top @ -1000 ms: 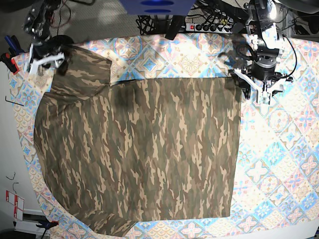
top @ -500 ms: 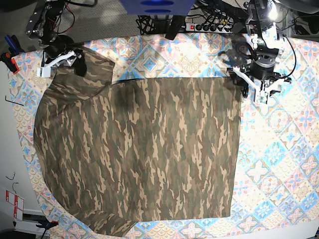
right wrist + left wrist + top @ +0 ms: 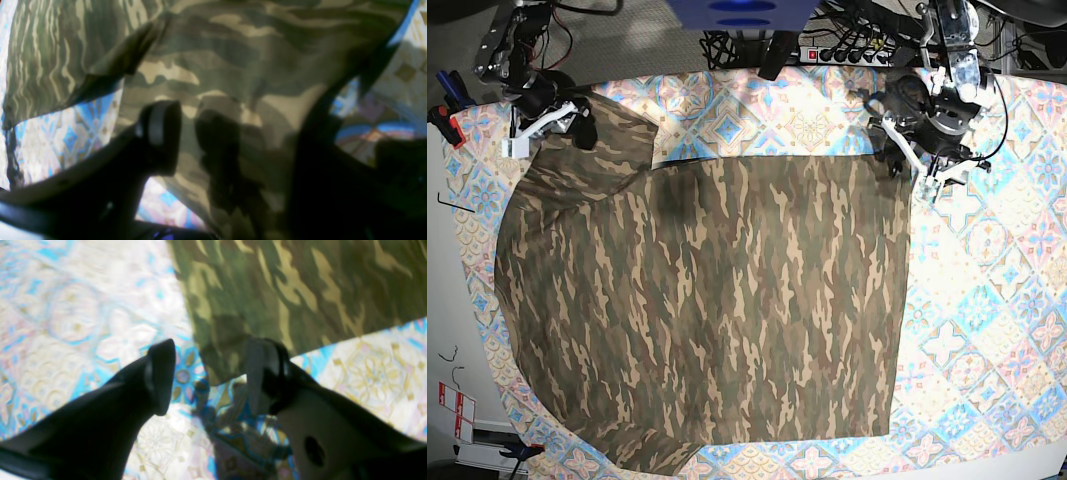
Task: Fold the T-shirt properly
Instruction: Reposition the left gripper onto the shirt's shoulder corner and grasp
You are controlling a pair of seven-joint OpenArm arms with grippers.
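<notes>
Across the table (image 3: 987, 330), on the patterned tablecloth (image 3: 972, 300), the T-shirt (image 3: 707, 310) lies mostly flat and spread, camo print up, one sleeve bunched at the far corner by the right hand. Left hand (image 3: 210, 373) hovers just at the shirt's far hem corner; wrist view shows jaws apart, the cloth corner poking in between them from ahead, one fingertip (image 3: 258, 366) at the cloth edge, nothing pinched that I can see. Right hand (image 3: 233, 140) sits over the sleeve area; jaws partly apart, camo fabric fills the gap ahead of and under them, one finger (image 3: 160, 133) clear, the other dark and hard to read, so can't tell if cloth is actually gripped. In the base view both hands (image 3: 924, 150) (image 3: 552, 120) sit at the two far corners of the shirt, well apart from each other. Progress, judged: early. No fold across the body visible, shirt near full spread, near edge untouched. Looks like the corner-grab step before the first fold; all folds left to do, sleeve needs tidying too.
</notes>
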